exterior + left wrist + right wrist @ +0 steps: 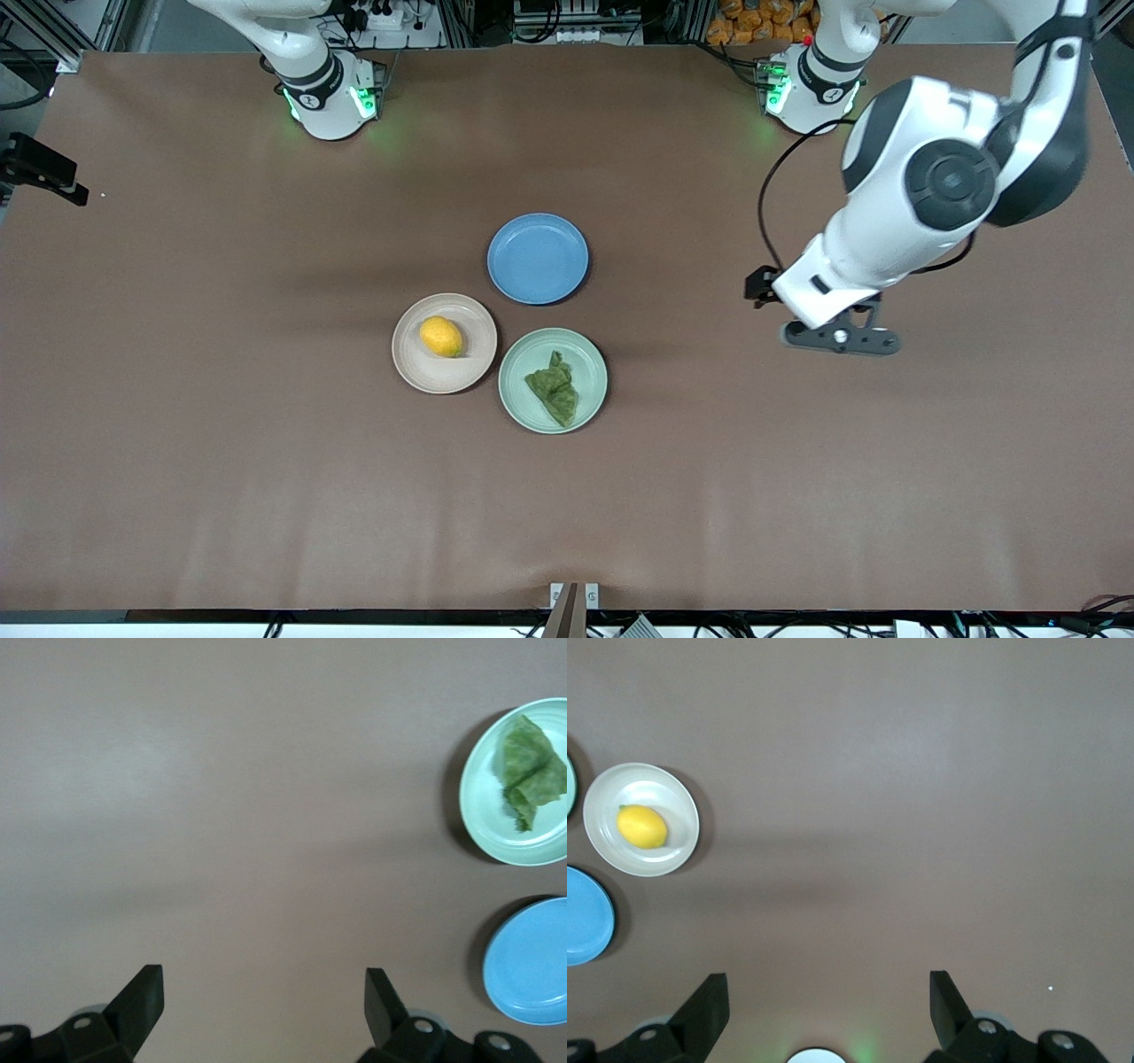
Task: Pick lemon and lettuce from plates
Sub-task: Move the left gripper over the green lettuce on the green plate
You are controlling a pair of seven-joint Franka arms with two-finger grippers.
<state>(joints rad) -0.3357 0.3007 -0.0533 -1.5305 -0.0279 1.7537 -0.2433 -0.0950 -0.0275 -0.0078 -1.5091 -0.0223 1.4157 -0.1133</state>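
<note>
Front view, read from the right arm's end of the table toward the left arm's end: the small oval yellow-orange lemon [441, 337] lies on the round beige-pink plate [416, 368], its long axis running slantwise across the plate. Just beside that plate, toward the left arm's end and slightly nearer to the front camera, sits the round pale mint green plate [592, 403] carrying the dark green wrinkly lettuce piece [555, 389]. A round blue plate [538, 258], holding nothing, lies farther from the front camera than both, close to them.

The left gripper [264, 992] hangs over bare brown table [221, 461], well apart from the plates toward the left arm's end; its jaws stand wide apart and hold nothing. The right gripper [829, 994] shows at the left edge of the front view; its wrist view shows it over bare table with jaws likewise spread and unloaded.

Judgement: neither item has been picked. The left arm is the nearer to the lettuce, which lies toward the table's middle from that gripper. The lemon falls to the right arm, whose grasp is best closed across the fruit's short axis.
</note>
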